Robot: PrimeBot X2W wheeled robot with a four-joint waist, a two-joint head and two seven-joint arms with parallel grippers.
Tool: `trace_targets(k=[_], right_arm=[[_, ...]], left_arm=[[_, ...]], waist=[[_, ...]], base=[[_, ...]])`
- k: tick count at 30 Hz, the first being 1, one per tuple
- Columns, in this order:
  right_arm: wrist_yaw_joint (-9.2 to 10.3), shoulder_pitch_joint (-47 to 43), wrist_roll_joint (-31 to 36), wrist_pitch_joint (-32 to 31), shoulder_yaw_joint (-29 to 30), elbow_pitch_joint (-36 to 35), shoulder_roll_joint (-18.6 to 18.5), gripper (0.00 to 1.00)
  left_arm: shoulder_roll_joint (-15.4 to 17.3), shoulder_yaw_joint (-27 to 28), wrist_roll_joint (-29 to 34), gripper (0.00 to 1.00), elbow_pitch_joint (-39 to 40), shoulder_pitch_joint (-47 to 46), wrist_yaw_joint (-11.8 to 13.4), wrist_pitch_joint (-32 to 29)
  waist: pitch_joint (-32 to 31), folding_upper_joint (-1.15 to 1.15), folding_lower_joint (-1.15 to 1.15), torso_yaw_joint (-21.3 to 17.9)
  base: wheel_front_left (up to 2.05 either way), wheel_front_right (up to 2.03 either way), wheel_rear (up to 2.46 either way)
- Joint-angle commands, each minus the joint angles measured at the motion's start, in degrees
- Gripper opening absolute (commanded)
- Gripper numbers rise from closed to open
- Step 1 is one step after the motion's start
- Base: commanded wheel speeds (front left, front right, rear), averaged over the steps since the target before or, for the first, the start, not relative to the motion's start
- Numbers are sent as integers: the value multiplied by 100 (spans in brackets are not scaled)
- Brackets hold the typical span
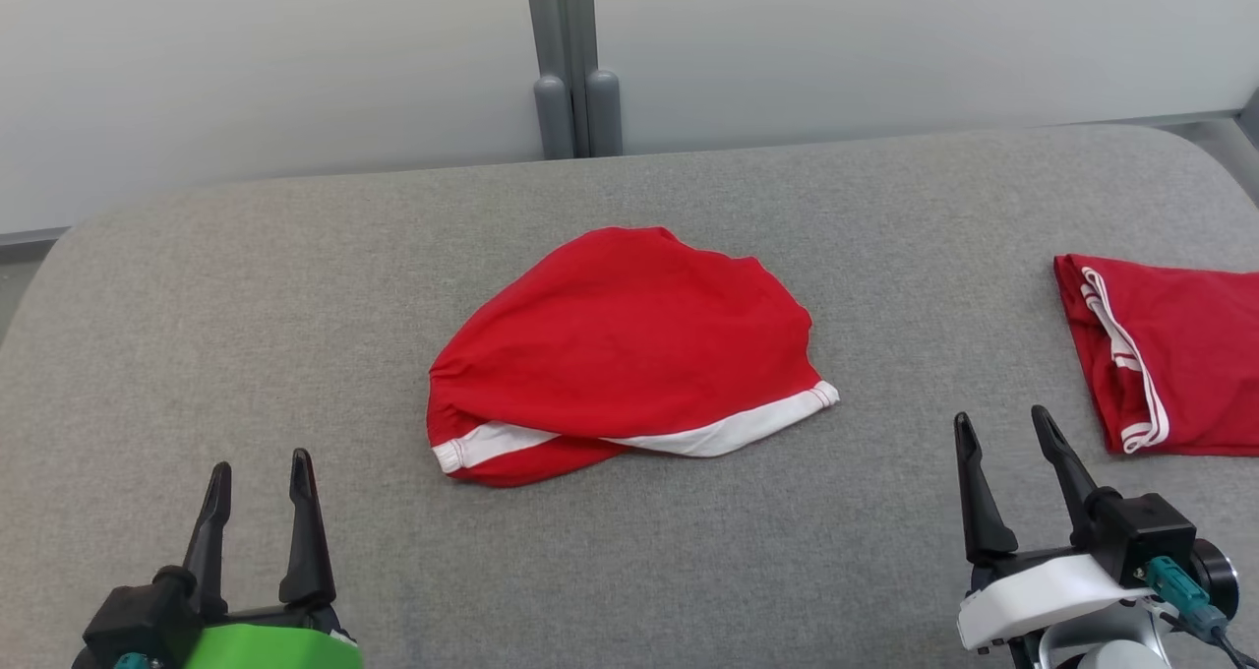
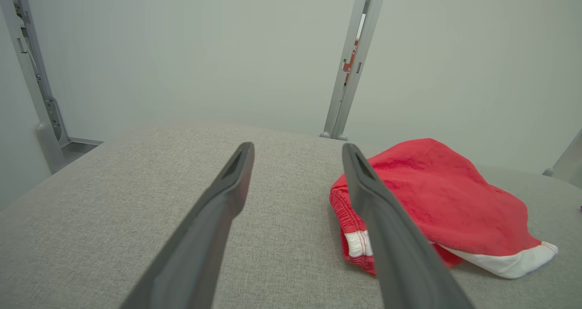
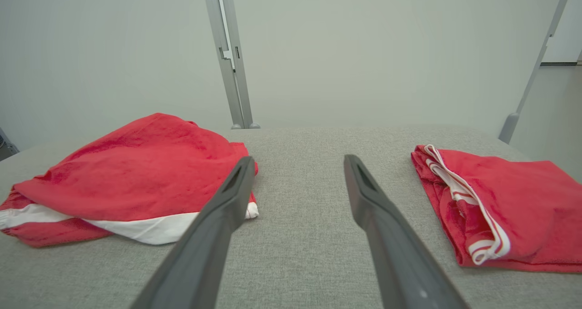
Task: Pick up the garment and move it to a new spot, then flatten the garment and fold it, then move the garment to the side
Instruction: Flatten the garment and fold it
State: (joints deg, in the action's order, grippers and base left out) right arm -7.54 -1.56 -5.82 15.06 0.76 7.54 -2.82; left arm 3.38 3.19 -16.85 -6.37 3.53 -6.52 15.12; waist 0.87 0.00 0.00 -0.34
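Your garment (image 1: pixel 629 339) lies bunched at the centre of the grey counter (image 1: pixel 246 305), its white band (image 1: pixel 689 441) along the 6 o'clock edge. A second red garment (image 1: pixel 1170 354), folded, sits well apart at its 3 o'clock. Your left gripper (image 1: pixel 261 460) hovers at 7 o'clock and your right gripper (image 1: pixel 1001 414) at 4 o'clock. Both sets of jaws stand wide apart, holding nothing, clear of the cloth.

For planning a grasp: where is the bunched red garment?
The bunched red garment lies centre in the head view, left of the folded red garment.
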Motion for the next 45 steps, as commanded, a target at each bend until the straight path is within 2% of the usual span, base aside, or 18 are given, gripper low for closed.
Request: trace_targets(k=[1, 8, 21, 30, 36, 41, 45], right_arm=[[11, -79, 18, 14, -15, 42, -16, 100], [11, -82, -31, 14, -98, 208, -15, 100], [11, -159, -97, 14, -125, 262, -14, 100], [10, -134, -156, 14, -106, 330, -13, 100], [11, 424, -112, -59, -365, 1209, -17, 100], [11, 1438, -172, -528, -533, 2204, -26, 100], [11, 2146, -355, -706, -682, 2941, -23, 100]], left_arm=[[-14, -14, 83, 100, -46, 97, -32, 0], [-41, -106, 161, 100, -381, 141, -97, 0], [-45, -326, 16, 100, -357, 202, -99, 0], [-45, -465, -93, 100, -687, 120, -98, 0], [-18, -1013, -260, 100, -1644, -488, -99, 0], [37, -1558, -425, 100, -2535, -1180, -99, 0], [32, -1759, -571, 100, -2947, -1630, -99, 0]], waist=[[-169, 0, 0, 164], [-266, 0, 0, 157], [-296, 0, 0, 23], [-220, 0, 0, 70], [-68, 0, 0, 101], [178, 0, 0, 112], [348, 0, 0, 157]], base=[[0, 0, 0], [0, 0, 0], [0, 0, 0], [0, 0, 0], [0, 0, 0], [0, 0, 0], [0, 0, 0]])
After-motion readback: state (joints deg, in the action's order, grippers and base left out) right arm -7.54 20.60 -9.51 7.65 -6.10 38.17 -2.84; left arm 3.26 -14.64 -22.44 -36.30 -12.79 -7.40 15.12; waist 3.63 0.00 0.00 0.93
